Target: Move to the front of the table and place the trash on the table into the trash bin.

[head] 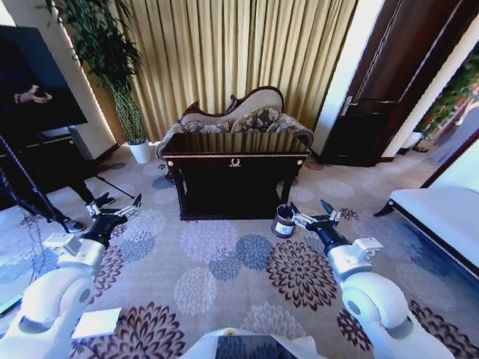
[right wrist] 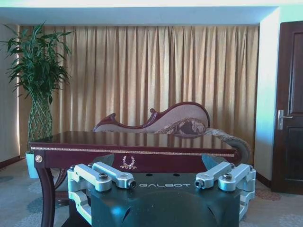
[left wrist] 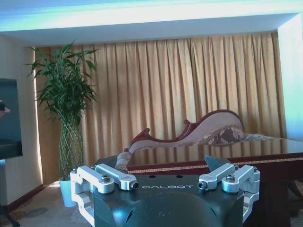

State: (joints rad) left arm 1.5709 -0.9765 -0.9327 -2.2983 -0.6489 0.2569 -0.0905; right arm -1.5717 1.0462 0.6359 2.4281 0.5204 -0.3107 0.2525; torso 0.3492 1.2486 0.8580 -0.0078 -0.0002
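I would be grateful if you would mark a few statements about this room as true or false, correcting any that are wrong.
1. The trash bin stands on the carpet by the table's front right corner. True.
2. The left gripper is shut on a bottle. False: it is open and holds nothing.
3. The sofa sits behind the table, before the curtains. True.
4. The right gripper rests on the tabletop. False: it hangs open above the carpet, short of the table.
5. The potted plant stands to the right of the door. False: it is at the far left, by the curtains.
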